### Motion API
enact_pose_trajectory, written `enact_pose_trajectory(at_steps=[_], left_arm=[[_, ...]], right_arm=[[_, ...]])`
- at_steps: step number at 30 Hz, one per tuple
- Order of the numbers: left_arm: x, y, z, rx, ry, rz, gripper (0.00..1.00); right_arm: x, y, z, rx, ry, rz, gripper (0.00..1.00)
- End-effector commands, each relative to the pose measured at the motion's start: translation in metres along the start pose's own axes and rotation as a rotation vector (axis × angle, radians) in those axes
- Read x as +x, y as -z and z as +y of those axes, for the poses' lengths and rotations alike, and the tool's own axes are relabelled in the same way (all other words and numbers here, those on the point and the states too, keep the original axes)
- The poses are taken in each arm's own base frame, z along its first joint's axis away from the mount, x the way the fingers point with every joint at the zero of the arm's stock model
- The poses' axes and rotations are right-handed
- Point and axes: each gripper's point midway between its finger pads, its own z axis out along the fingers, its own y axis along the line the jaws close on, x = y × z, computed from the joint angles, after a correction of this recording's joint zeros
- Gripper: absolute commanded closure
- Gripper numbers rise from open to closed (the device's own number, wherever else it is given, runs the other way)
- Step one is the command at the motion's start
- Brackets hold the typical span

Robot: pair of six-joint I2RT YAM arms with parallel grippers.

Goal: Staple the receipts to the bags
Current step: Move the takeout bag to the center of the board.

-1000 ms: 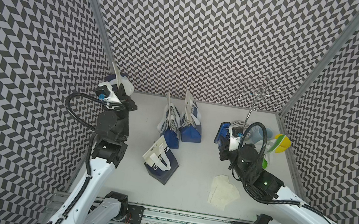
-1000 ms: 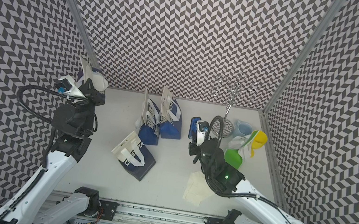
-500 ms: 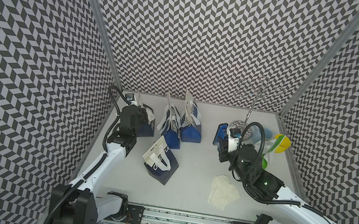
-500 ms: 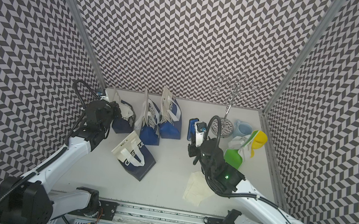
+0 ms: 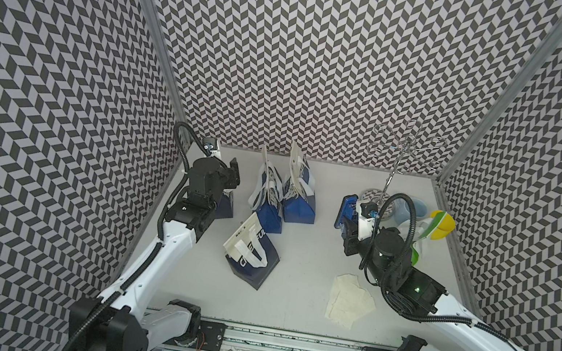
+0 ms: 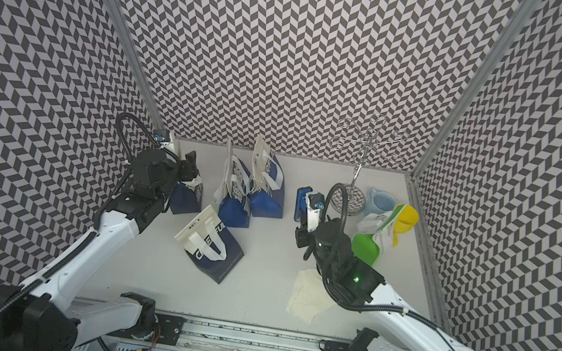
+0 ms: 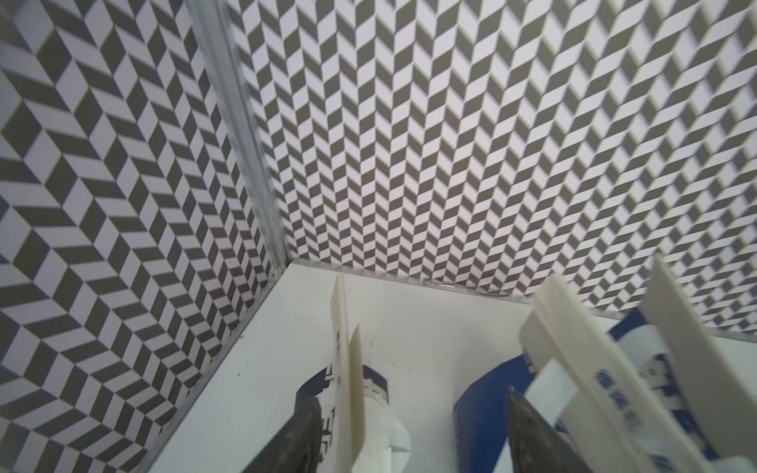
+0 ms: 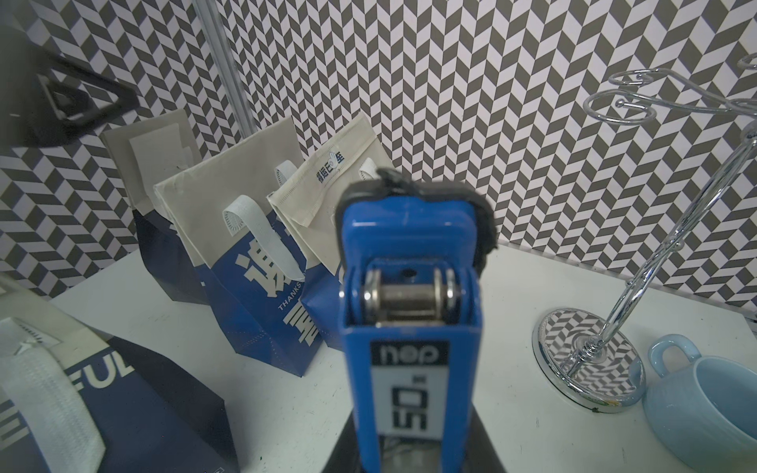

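The left gripper (image 7: 410,400) has its fingers spread either side of the corner bag (image 6: 186,199) at ten o'clock, gripping nothing. The right gripper (image 5: 347,229) pinches the blue stapler (image 8: 409,327), marked "nep" and "50". Loose receipts (image 5: 346,305) lie at five o'clock, so the job looks unfinished: the flat bag (image 5: 251,259) reading "FUL" and the green bag (image 6: 365,247) at three wait. A standing bag (image 8: 262,295) reads "THANKS".
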Motion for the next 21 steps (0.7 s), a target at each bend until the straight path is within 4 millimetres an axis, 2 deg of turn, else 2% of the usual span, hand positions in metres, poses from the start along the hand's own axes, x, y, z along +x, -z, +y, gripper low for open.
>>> enact_pose_trajectory(at_steps=[1, 3, 6, 12, 17, 21], left_arm=[[-0.024, 0.038, -0.025, 0.032, -0.091, -0.038, 0.28], [-0.013, 0.057, -0.054, 0.170, -0.135, 0.020, 0.27], [0.013, 0.081, -0.080, 0.323, -0.154, 0.148, 0.27], [0.054, 0.107, -0.078, 0.321, -0.202, 0.334, 0.27], [0.096, 0.133, -0.092, 0.429, -0.266, 0.548, 0.27], [0.098, 0.131, -0.088, 0.393, -0.257, 0.563, 0.33]], right_arm=[[-0.032, 0.005, -0.002, 0.003, -0.061, -0.127, 0.98], [-0.030, 0.003, 0.000, -0.003, -0.057, -0.121, 0.98], [-0.027, -0.001, 0.002, -0.006, -0.052, -0.113, 0.98], [-0.025, -0.006, 0.006, -0.014, -0.043, -0.106, 0.99], [-0.024, -0.005, 0.003, -0.001, -0.043, -0.106, 0.99], [-0.016, -0.006, 0.003, 0.003, -0.038, -0.091, 0.99]])
